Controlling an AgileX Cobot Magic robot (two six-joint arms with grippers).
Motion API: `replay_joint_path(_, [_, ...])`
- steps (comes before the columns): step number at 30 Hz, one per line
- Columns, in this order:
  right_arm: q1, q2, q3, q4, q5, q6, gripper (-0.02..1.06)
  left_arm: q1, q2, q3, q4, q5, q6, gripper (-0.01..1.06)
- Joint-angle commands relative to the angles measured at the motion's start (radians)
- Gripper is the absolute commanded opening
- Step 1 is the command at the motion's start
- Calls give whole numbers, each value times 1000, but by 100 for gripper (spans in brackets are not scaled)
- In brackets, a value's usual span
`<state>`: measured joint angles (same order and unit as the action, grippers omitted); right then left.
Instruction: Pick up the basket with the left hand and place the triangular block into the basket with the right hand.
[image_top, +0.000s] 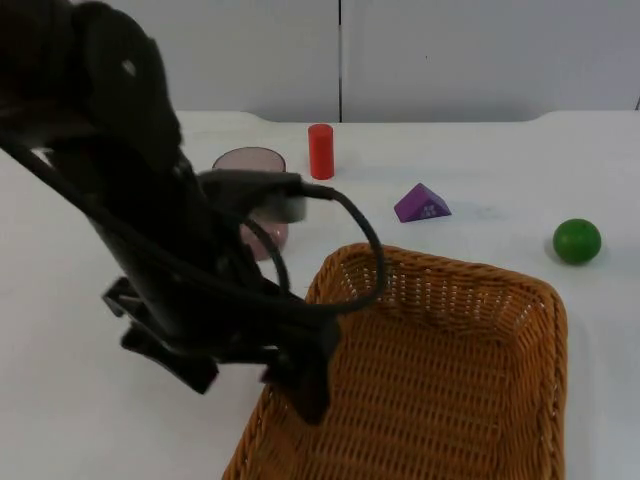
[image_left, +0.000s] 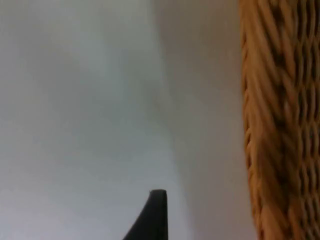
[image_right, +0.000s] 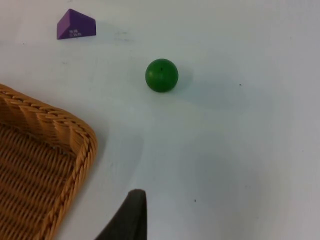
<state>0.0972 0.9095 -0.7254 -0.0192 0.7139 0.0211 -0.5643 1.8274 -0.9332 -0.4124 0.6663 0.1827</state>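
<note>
Early stage, by the look of it: neither half of the task finished.

Left claw (image_top: 300, 385) down at the near-left rim of the basket (image_top: 450, 370), just beside the wicker edge; in the left wrist view, one black fingertip (image_left: 152, 217) over bare tabletop (image_left: 75, 100) with the basket wall (image_left: 280, 125) close alongside. This claw is partly open; cannot tell whether it grips the rim. Basket apparently resting on the tabletop, so lift judged not yet done.

Triangular block (image_top: 421, 204), purple, lying on the tabletop beyond the basket's far rim, well apart from the left claw, nothing touching it. From the right wrist view, block (image_right: 75, 24) far ahead of the right claw's fingertip (image_right: 131, 215), past a green ball (image_right: 161, 75); basket corner (image_right: 75, 135) nearer in. Right claw state: cannot tell. Right arm seemingly waiting.

Left to do: secure and raise the basket, then fetch the block and drop it inside.

Also present: red cylinder (image_top: 320, 151) and pink cup (image_top: 255, 190), farther off behind the left arm.
</note>
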Motion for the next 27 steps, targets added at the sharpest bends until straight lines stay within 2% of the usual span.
replay_joint_path(1, [-5, 1, -5, 0, -8, -11, 105, -31, 24, -8, -44, -67, -9, 88])
replay_joint_path(8, [-5, 1, -5, 0, -8, -11, 105, -58, 78, -8, -56, -131, -9, 88])
replay_joint_path(12, [-5, 1, -5, 0, -8, -11, 105, -58, 105, -8, -59, -155, -9, 85])
replay_joint_path(14, [-5, 1, -5, 0, -8, -11, 105, -58, 121, -8, -67, -157, -9, 80])
replay_joint_path(17, [-5, 1, -5, -2, -6, -11, 105, -58, 137, -8, -70, -157, -9, 66])
replay_joint_path(18, [-5, 1, -5, -2, -6, -11, 105, -58, 137, -8, -70, -157, -9, 66])
replay_joint_path(20, [-5, 1, -5, -2, -6, -11, 105, -58, 143, -8, -70, -159, -7, 55])
replay_joint_path(22, [-5, 1, -5, -3, -4, -11, 105, -58, 143, -8, -70, -159, -5, 37])
replay_joint_path(23, [-5, 1, -5, -3, -4, -11, 105, -58, 143, -8, -70, -159, -5, 37])
replay_joint_path(27, [-5, 1, -5, -4, -4, -11, 105, -58, 143, -8, -70, -163, -5, 1])
